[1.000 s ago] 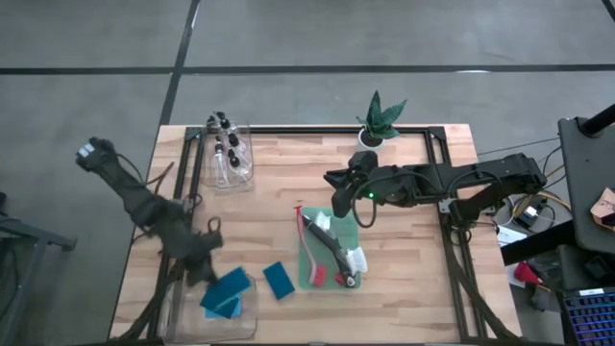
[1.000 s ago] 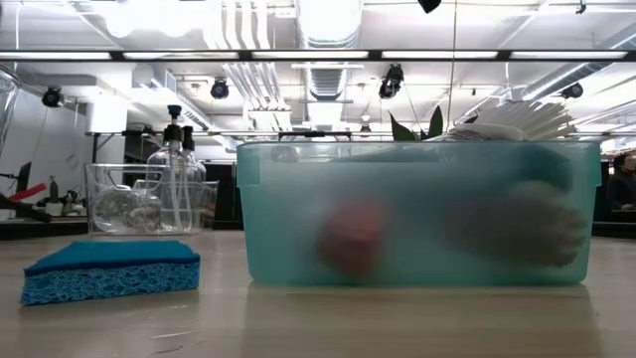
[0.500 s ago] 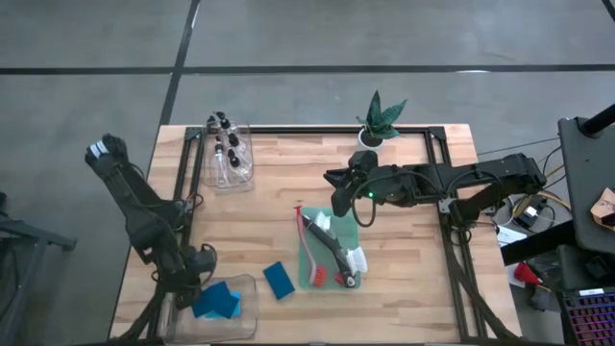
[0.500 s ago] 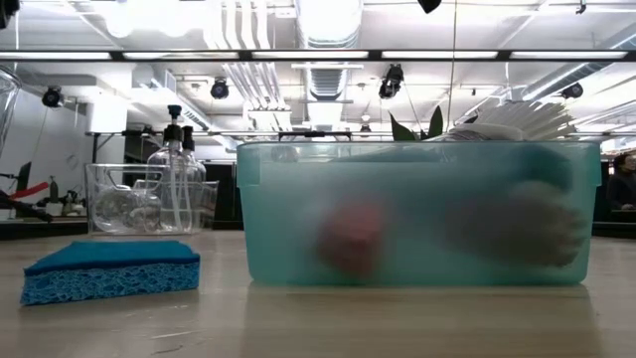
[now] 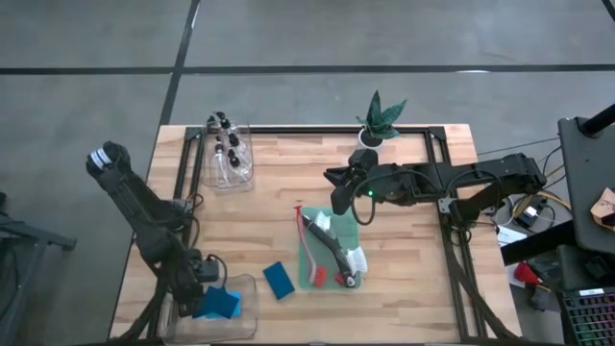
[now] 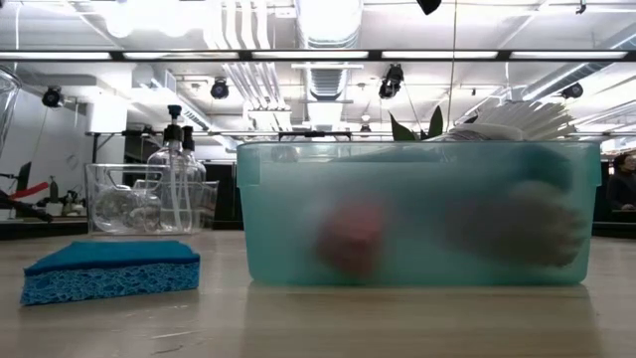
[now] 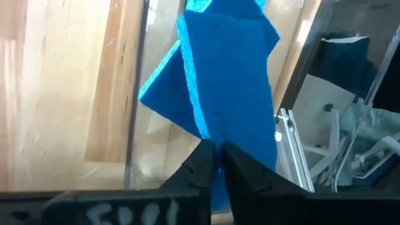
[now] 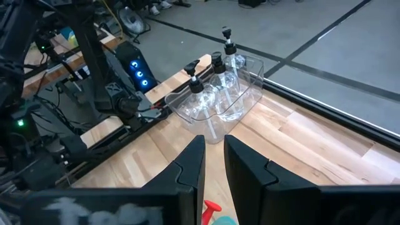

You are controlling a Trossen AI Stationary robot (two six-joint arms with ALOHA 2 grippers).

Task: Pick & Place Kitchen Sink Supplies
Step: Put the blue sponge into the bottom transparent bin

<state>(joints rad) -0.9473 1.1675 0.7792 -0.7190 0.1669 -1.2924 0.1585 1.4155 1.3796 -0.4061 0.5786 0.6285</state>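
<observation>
Left wrist view shows left gripper (image 7: 215,164) nipping blue sponge (image 7: 234,94), high view shows it too

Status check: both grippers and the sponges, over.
Left gripper pinching blue sponge over clear bin. Right gripper idle mid-table. One sponge loose on table.

The high view looks straight down on the whole worktop (image 5: 384,240), both arms and the grey floor around it. The low view sits at worktop level, very close to a teal bin (image 6: 417,214), facing level into the room behind. The left wrist view looks closely down at blue sponges (image 7: 231,81) in a clear bin. The right wrist view faces across the worktop toward the bottles (image 8: 219,84), which the high and low views also show.
</observation>
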